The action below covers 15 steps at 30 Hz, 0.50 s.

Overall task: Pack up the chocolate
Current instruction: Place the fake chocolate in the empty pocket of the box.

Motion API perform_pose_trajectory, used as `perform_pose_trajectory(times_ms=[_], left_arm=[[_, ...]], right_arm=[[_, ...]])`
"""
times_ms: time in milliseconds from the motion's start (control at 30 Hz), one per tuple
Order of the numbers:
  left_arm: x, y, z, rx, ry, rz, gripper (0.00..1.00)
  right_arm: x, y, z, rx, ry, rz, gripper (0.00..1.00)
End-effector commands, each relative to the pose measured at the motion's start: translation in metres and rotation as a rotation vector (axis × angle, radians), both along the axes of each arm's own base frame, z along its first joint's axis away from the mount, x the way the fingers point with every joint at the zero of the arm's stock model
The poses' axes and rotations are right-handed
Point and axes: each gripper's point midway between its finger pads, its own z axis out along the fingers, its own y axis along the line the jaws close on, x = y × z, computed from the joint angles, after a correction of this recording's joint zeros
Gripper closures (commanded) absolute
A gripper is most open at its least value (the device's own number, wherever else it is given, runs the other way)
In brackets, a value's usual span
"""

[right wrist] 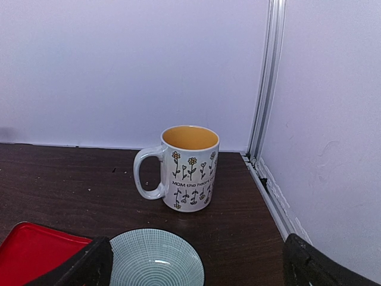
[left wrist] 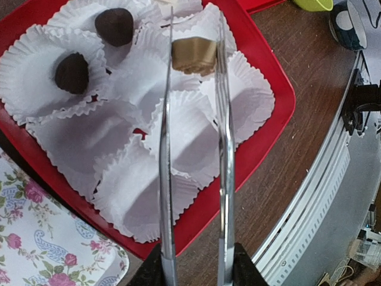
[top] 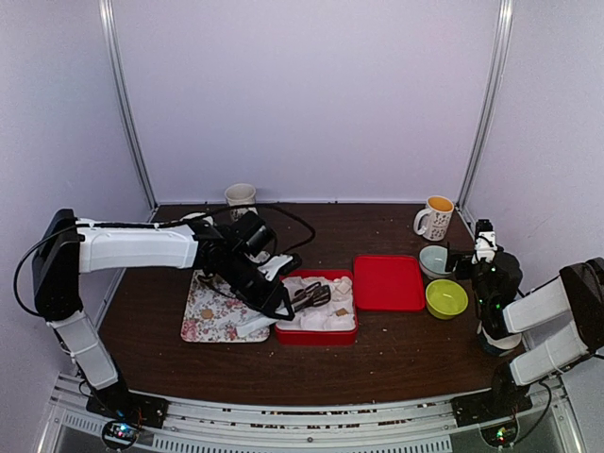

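Observation:
In the left wrist view my left gripper (left wrist: 195, 269) is shut on a pair of metal tongs (left wrist: 224, 149). The tong tips pinch a light tan chocolate (left wrist: 193, 55) just above the white paper cups lining the red box (left wrist: 280, 101). Two dark chocolates (left wrist: 115, 25) (left wrist: 72, 72) sit in paper cups at the far left of the box. From above, the left gripper (top: 274, 300) hovers at the left edge of the red box (top: 316, 335). My right gripper (top: 483, 247) stands open and empty at the far right, away from the box.
The red lid (top: 388, 282) lies right of the box and a floral tray (top: 212, 316) lies left of it. A teal bowl (right wrist: 156, 262), a flowered mug (right wrist: 190, 170) and a green bowl (top: 445, 298) sit by the right gripper. A paper cup (top: 241, 199) stands at the back.

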Motion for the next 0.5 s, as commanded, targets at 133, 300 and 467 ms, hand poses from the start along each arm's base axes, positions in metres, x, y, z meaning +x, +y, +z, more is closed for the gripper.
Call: perform_pose_trajectory(times_ms=[133,300,467], left_arm=[[0.000,-0.013,0.006,-0.034,-0.016,-0.043,0.73],[0.004,-0.011,-0.001,-0.003,-0.025,-0.025,0.71],[0.007,-0.008,-0.004,0.024,-0.032,-0.014,0.71]], right_arm=[[0.004,-0.001,0.011,0.007,-0.029,0.000,0.00],[0.003,-0.001,0.010,0.007,-0.029,0.000,0.00],[0.004,-0.001,0.010,0.007,-0.028,0.000,0.00]])
